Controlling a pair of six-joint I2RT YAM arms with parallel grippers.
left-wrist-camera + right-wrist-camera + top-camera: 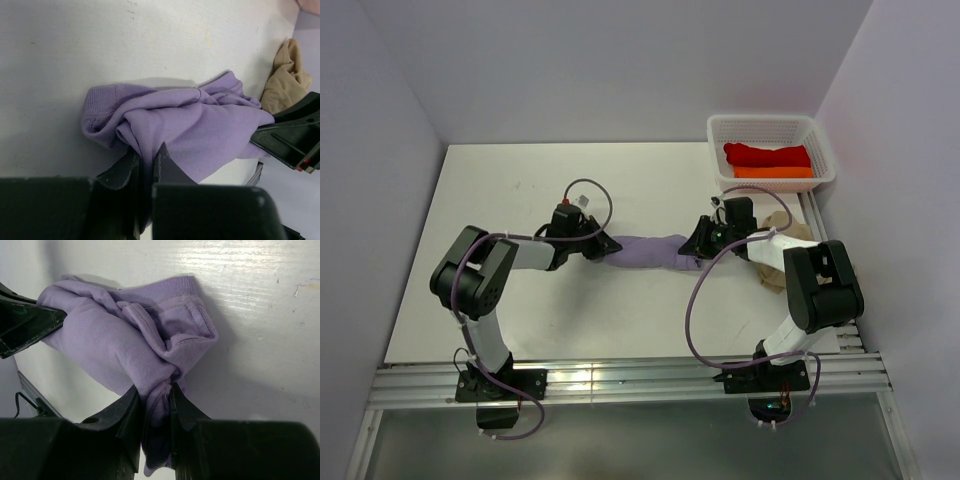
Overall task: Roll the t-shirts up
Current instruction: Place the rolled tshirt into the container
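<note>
A lavender t-shirt (645,249) lies bunched into a long roll across the middle of the table. My left gripper (603,244) is shut on its left end, and the cloth (200,130) is pinched between the fingers (125,167). My right gripper (696,243) is shut on the right end, with a fold of purple cloth (130,345) squeezed between its fingers (131,412). A beige-tan t-shirt (782,232) lies crumpled under the right arm, also seen in the left wrist view (285,75). Red (767,154) and orange (773,172) t-shirts lie rolled in the basket.
The white mesh basket (820,140) stands at the back right corner of the table. The walls close in at the back and on both sides. A metal rail (620,380) runs along the near edge by the arm bases.
</note>
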